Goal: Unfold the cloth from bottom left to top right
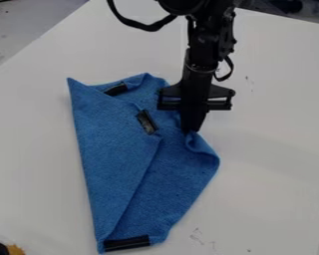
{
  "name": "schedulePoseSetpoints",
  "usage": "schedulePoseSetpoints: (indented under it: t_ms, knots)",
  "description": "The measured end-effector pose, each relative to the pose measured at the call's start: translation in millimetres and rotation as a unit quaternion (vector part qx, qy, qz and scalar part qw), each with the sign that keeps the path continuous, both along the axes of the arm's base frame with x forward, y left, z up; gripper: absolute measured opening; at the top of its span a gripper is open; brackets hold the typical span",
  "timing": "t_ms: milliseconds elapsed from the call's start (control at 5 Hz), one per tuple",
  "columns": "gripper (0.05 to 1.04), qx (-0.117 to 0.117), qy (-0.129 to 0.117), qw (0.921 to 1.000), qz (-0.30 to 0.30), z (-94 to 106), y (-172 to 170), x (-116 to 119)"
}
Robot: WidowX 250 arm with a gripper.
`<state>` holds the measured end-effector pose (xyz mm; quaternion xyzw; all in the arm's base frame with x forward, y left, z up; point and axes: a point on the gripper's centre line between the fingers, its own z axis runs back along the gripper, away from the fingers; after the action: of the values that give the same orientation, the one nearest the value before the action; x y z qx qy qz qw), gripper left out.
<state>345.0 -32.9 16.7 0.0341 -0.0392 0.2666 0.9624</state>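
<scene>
The blue cloth (115, 149) lies partly folded on the white table, its left part turned over the rest along a slanting edge. Black strips show near its top, its middle and its bottom edge. My black gripper (191, 130) points down at the cloth's upper right side, its fingers together on a raised, puckered bit of fabric. The cloth right under the fingertips is hidden.
The white table (268, 149) spreads around the cloth, with small dark marks at the lower right. A black and yellow object (4, 249) sits in the bottom left corner. Dark items show behind the table's back edge.
</scene>
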Motion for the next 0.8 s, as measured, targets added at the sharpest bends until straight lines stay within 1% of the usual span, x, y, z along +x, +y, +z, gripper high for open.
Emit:
schedulePoseSetpoints:
  t_ms: [200, 400, 600, 800]
  knots:
    - [0.055, -0.023, -0.015, 0.9996, 0.004, -7.4, -7.5, 5.8]
    - [0.076, -0.032, -0.023, 0.9992, 0.002, -8.5, -10.1, 11.0]
    - [0.217, -0.043, -0.04, 0.9983, -0.001, -11.7, -16.2, 24.2]
    - [0.469, -0.058, -0.057, 0.9967, -0.003, -13.8, -28.1, 36.1]
